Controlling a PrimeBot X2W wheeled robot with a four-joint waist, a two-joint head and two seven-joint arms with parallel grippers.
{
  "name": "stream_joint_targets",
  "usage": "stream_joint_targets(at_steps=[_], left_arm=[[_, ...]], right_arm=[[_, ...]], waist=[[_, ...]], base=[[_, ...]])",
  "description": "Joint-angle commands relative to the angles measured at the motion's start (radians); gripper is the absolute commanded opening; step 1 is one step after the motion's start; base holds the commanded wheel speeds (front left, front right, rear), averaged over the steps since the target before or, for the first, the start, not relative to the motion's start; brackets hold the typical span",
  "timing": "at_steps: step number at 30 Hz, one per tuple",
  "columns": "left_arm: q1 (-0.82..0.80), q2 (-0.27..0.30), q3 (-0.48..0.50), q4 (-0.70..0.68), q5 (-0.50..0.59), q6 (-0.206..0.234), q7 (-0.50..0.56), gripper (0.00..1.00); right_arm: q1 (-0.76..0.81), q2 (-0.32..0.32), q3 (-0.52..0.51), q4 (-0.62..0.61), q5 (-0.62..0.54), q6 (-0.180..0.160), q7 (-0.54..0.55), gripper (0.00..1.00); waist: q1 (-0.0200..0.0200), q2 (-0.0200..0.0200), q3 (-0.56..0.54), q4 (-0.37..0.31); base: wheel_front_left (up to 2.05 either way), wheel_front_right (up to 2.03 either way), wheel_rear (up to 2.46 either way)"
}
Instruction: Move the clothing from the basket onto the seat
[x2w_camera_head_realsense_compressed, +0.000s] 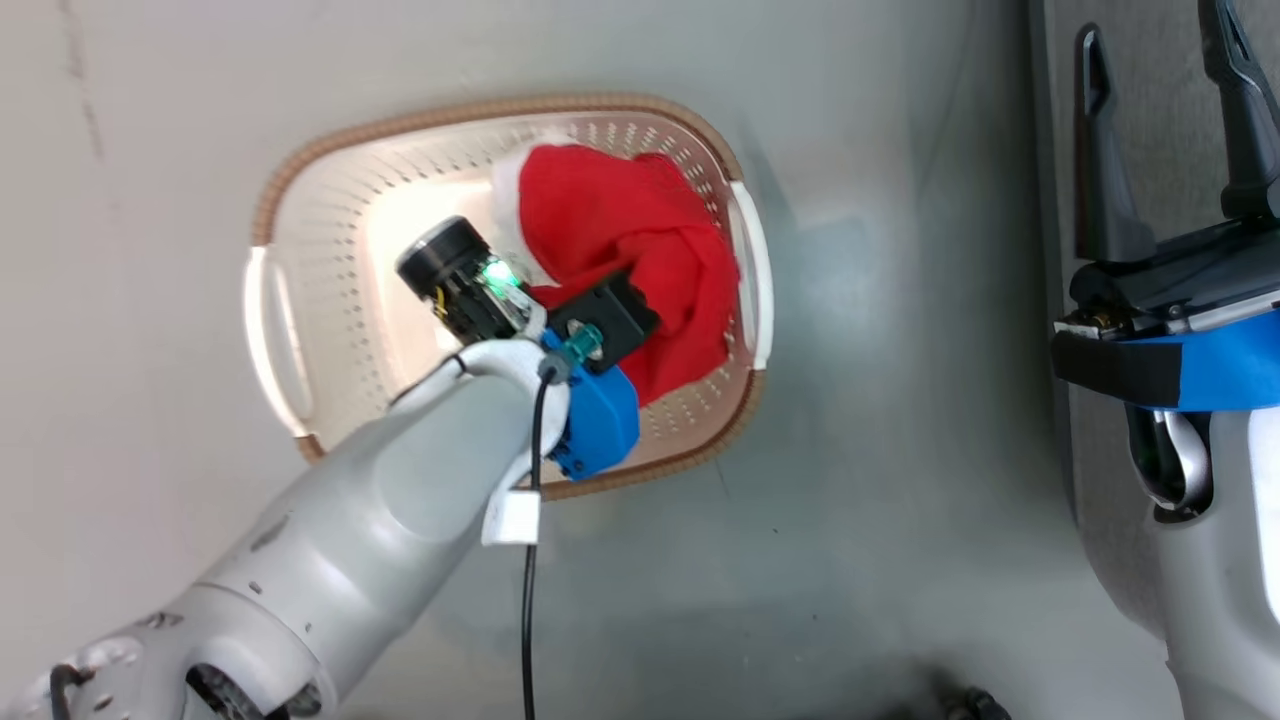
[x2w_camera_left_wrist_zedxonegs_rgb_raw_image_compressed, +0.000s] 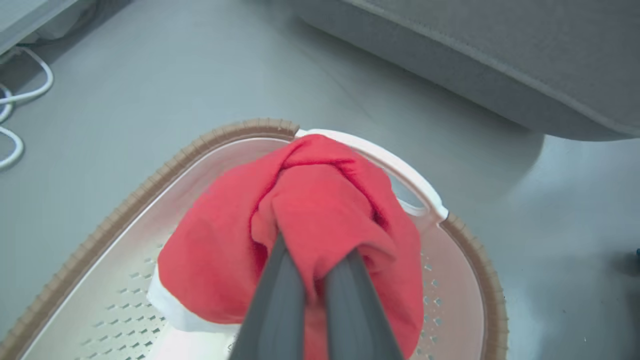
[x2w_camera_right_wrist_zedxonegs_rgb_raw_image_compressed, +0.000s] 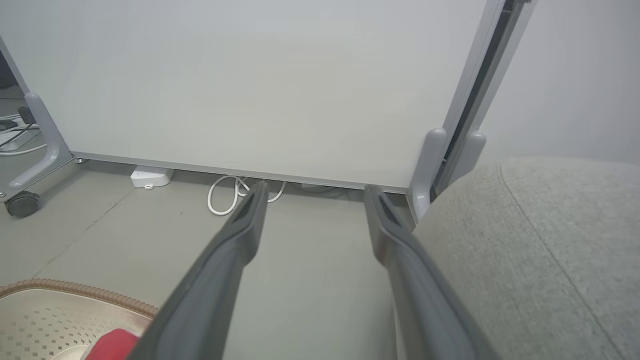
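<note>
Clothing (x2w_camera_left_wrist_zedxonegs_rgb_raw_image_compressed: 320, 200) in basket (x2w_camera_left_wrist_zedxonegs_rgb_raw_image_compressed: 150, 180) pinched by left hand (x2w_camera_left_wrist_zedxonegs_rgb_raw_image_compressed: 316, 272); right hand (x2w_camera_right_wrist_zedxonegs_rgb_raw_image_compressed: 316, 192) spread wide, empty, apparently above seat (x2w_camera_right_wrist_zedxonegs_rgb_raw_image_compressed: 525, 250).

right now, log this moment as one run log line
phase: grasp | left gripper: shut on clothing | right gripper: open, empty | clothing: in basket, not yet on seat

A: Support?
B: Smooth grey floor (x2w_camera_head_realsense_compressed: 880, 500).
A: What's on it?
B: Cream basket (x2w_camera_head_realsense_compressed: 330, 250); grey seat (x2w_camera_left_wrist_zedxonegs_rgb_raw_image_compressed: 500, 60) near it, not touching. White cable (x2w_camera_right_wrist_zedxonegs_rgb_raw_image_compressed: 225, 195) loops and a white box (x2w_camera_right_wrist_zedxonegs_rgb_raw_image_compressed: 151, 176) under a panel (x2w_camera_right_wrist_zedxonegs_rgb_raw_image_compressed: 250, 85). Caster (x2w_camera_right_wrist_zedxonegs_rgb_raw_image_compressed: 21, 204) too.
</note>
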Motion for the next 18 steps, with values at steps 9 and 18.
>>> stream_joint_targets(at_steps=[9, 18], left_arm=[[0.142, -0.008, 0.14, -0.175, 0.093, -0.001, -0.005, 0.0], [0.262, -0.024, 0.31, -0.329, 0.144, -0.001, -0.005, 0.0]], right_arm=[[0.062, -0.022, -0.009, 0.045, 0.002, 0.0, -0.004, 1.0], [0.123, -0.035, -0.016, 0.076, 0.008, 0.0, -0.004, 1.0]], waist=[[0.0, 0.0, -0.184, 0.082], [0.0, 0.0, -0.316, 0.123]], base=[[0.0, 0.0, 0.0], [0.0, 0.0, 0.0]])
